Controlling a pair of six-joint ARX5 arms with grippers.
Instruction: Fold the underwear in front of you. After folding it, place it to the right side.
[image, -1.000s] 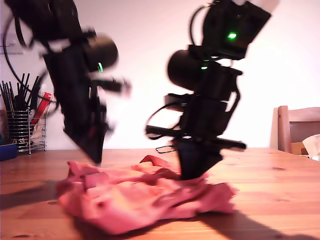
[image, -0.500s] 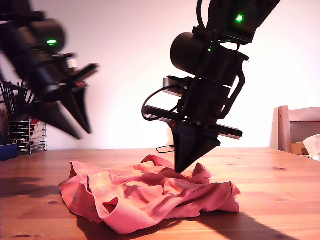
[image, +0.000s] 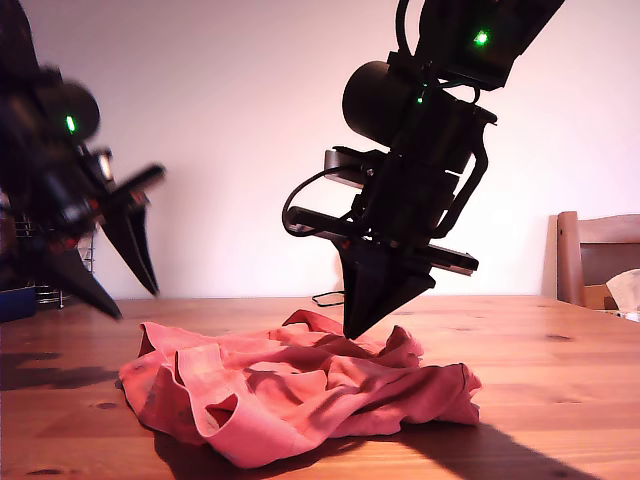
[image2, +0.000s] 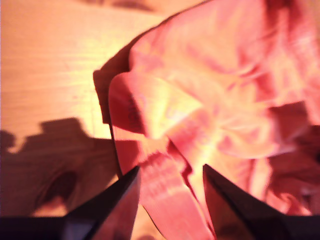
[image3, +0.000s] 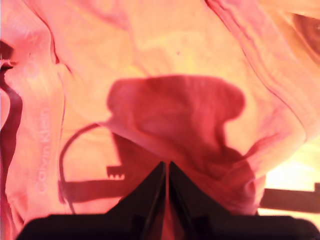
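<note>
- Surface (image: 560, 370): wood, carrying everything; its near edge is getting cut off at the bottom of the exterior view.
- Underwear (image: 300, 390): lying crumpled in a heap mid-surface, w/ folds hiding most of its shape. Vs 0.5 s ago the heap is sitting in about the same spot, folds barely changed.
- My second gripper (image: 350, 333): hanging over the heap's top ridge, tip right at the cloth. Its wrist view is showing the fingers (image3: 150, 195) pressed together w/ only a hairline slit; can't tell if any cloth is pinched. Pose is nearly matching 0.5 s ago.
- My first gripper (image: 130, 285): blurred, at the exterior view's left, off the cloth; its arm is partly cut off by the frame edge. It's sitting lower than 0.5 s ago. In its wrist view the fingers (image2: 120, 200) are standing apart, w/ the waistband edge showing between them.
- Chair (image: 595, 255): cut off at the exterior view's right.
- Writing: faint "Calvin Klein" (image3: 42, 150) on the waistband, second wrist view.
</note>
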